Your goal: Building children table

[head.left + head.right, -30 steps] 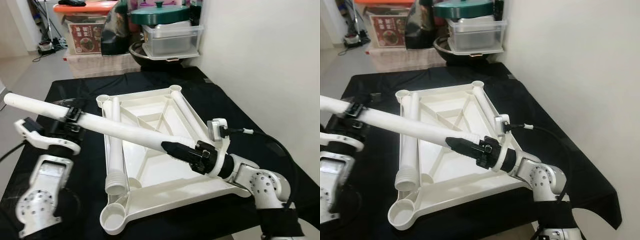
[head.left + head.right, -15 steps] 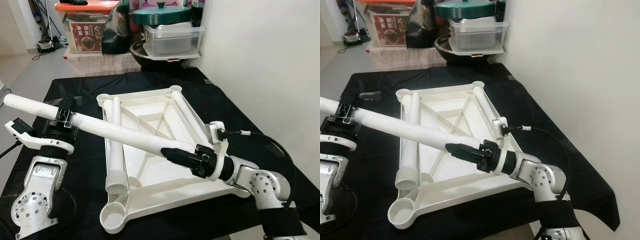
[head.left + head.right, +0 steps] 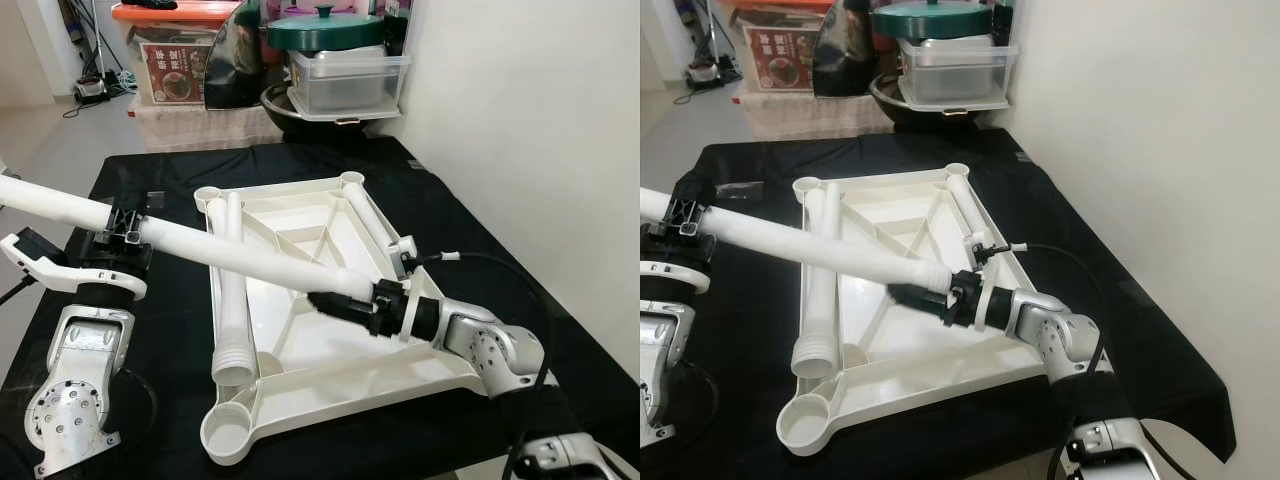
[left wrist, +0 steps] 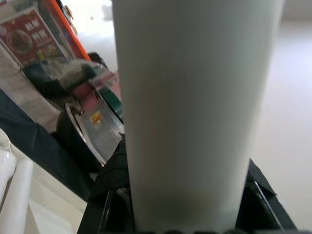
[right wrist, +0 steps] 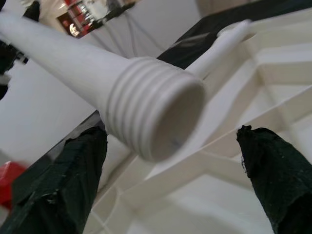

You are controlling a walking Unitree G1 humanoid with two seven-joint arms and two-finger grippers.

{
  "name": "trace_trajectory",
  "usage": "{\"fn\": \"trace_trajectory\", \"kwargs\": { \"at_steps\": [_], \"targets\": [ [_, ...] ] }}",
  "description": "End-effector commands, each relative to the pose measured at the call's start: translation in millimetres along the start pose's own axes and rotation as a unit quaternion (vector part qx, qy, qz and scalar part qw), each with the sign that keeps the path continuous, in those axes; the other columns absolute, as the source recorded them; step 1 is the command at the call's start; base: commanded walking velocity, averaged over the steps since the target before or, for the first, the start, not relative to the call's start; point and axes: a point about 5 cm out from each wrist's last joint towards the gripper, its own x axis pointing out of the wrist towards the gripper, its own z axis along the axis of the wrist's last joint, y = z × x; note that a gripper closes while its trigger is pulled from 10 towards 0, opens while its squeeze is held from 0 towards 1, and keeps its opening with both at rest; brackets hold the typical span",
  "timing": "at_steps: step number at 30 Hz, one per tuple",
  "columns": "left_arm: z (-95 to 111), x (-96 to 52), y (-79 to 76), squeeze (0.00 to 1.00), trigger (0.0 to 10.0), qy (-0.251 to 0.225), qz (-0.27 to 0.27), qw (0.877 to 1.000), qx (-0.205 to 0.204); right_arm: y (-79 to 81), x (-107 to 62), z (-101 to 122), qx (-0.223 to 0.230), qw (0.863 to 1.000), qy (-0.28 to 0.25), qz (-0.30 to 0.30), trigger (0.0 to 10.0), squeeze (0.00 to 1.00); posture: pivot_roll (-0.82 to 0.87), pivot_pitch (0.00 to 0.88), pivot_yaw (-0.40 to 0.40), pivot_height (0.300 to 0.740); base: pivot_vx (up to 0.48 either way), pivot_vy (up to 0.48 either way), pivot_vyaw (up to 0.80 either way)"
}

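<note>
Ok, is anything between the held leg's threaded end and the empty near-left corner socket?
Nothing sits in the socket. But a loose leg lies along the left rail of the tabletop, ending just short of it, so the threaded end of the held leg, inside the open right end effector, would likely cross over it.

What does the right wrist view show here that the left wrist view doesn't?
Right wrist view: the threaded open end of the table leg between the open right gripper fingers, untouched, above the upturned white tabletop.

Left wrist view: the left gripper shut on the leg's smooth shaft, with storage clutter behind.

Both: the same white leg.
</note>
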Motion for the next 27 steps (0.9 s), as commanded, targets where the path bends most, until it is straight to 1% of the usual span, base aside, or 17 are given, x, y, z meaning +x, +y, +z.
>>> {"fn": "trace_trajectory", "kwargs": {
  "at_steps": [1, 4, 6, 7, 8, 9, 10, 12, 14, 15, 16, 17, 19, 21, 25, 26, 27],
  "targets": [
    [1, 0.8, -5.2, 0.0, 0.0, -0.005, -0.011, 1.0, 0.002, -4.1, -4.5, 6, -0.01, 1.0, -0.003, -0.003, 10.0, 1.0, -0.01, 0.0, -0.052, 0.74, 0.0, 0.0, 0.0],
    [1, 0.8, -5.2, 0.0, 0.0, -0.005, -0.011, 1.0, 0.002, -4.1, -4.5, 6, -0.01, 1.0, -0.003, -0.003, 10.0, 1.0, -0.01, 0.0, -0.052, 0.74, 0.0, 0.0, 0.0],
    [1, 1.6, -8.1, 0.0, 0.0, -0.009, -0.016, 1.0, 0.008, -22.3, -24.9, 38, -0.062, 0.997, -0.019, -0.04, 10.0, 1.0, 0.0, 0.0, -0.058, 0.74, 0.0, 0.0, 0.0],
    [1, 1.6, -8.1, 0.0, 0.0, -0.009, -0.016, 1.0, 0.008, -22.3, -24.9, 38, -0.062, 0.997, -0.019, -0.04, 10.0, 1.0, 0.0, 0.0, -0.058, 0.74, 0.0, 0.0, 0.0],
    [-1, 1.3, -9.0, 0.0, 0.0, -0.002, -0.019, 1.0, 0.014, -26.7, -31.6, 64, -0.113, 0.991, -0.038, -0.065, 10.0, 1.0, -0.01, 0.0, -0.053, 0.74, 0.0, 0.0, 0.0],
    [-1, 1.3, -9.0, 0.0, 0.0, -0.002, -0.019, 1.0, 0.014, -26.7, -31.6, 64, -0.113, 0.991, -0.038, -0.065, 10.0, 1.0, -0.01, 0.0, -0.053, 0.74, 0.0, 0.0, 0.0],
    [-4, 1.2, -8.8, 0.0, 0.0, 0.003, -0.019, 1.0, 0.017, -21.8, -32.4, 89, -0.161, 0.983, -0.056, -0.063, 10.0, 1.0, -0.01, 0.0, -0.046, 0.74, 0.0, 0.0, 0.0],
    [-4, 1.2, -8.8, 0.0, 0.0, 0.003, -0.019, 1.0, 0.017, -21.8, -32.4, 89, -0.161, 0.983, -0.056, -0.063, 10.0, 1.0, -0.01, 0.0, -0.046, 0.74, 0.0, 0.0, 0.0],
    [-10, 2.6, -7.7, 0.0, 0.0, 0.012, -0.017, 0.999, 0.029, 7.4, -16.6, 122, -0.29, 0.955, -0.059, -0.018, 10.0, 1.0, -0.01, 0.0, -0.038, 0.74, 0.0, 0.0, 0.0],
    [-10, 2.6, -7.7, 0.0, 0.0, 0.012, -0.017, 0.999, 0.029, 7.4, -16.6, 122, -0.29, 0.955, -0.059, -0.018, 10.0, 1.0, -0.01, 0.0, -0.038, 0.74, 0.0, 0.0, 0.0],
    [-14, 4.4, -7.3, 0.0, 0.0, 0.014, -0.014, 0.999, 0.039, 37.7, 2.5, 138, -0.398, 0.916, -0.05, 0.025, 10.0, 1.0, -0.02, 0.0, -0.033, 0.74, 0.0, 0.0, 0.0],
    [-14, 4.4, -7.3, 0.0, 0.0, 0.014, -0.014, 0.999, 0.039, 37.7, 2.5, 138, -0.398, 0.916, -0.05, 0.025, 10.0, 1.0, -0.02, 0.0, -0.033, 0.74, 0.0, 0.0, 0.0],
    [-17, 5.0, -5.2, 0.0, 0.0, 0.016, -0.008, 0.998, 0.052, 66.2, 17.1, 137, -0.43, 0.896, -0.042, 0.096, 10.0, 1.0, -0.01, 0.0, -0.036, 0.74, 0.0, 0.0, 0.0],
    [-17, 5.0, -5.2, 0.0, 0.0, 0.016, -0.008, 0.998, 0.052, 66.2, 17.1, 137, -0.43, 0.896, -0.042, 0.096, 10.0, 1.0, -0.01, 0.0, -0.036, 0.74, 0.0, 0.0, 0.0],
    [-18, 5.1, -4.3, 0.0, 0.0, 0.016, -0.006, 0.998, 0.057, 79.0, 21.9, 117, -0.44, 0.882, 0.008, 0.169, 10.0, 1.0, -0.01, 0.0, -0.035, 0.74, 0.0, 0.0, 0.0],
    [-18, 5.1, -4.2, 0.0, 0.0, 0.016, -0.006, 0.998, 0.058, 80.7, 22.8, 112, -0.443, 0.877, 0.021, 0.187, 10.0, 0.8, -0.01, 0.0, -0.035, 0.74, 0.0, 0.0, 0.0],
    [-18, 5.1, -4.2, 0.0, 0.0, 0.016, -0.006, 0.998, 0.058, 80.7, 22.8, 112, -0.443, 0.877, 0.021, 0.187, 10.0, 0.8, -0.01, 0.0, -0.035, 0.74, 0.0, 0.0, 0.0]
  ]
}}
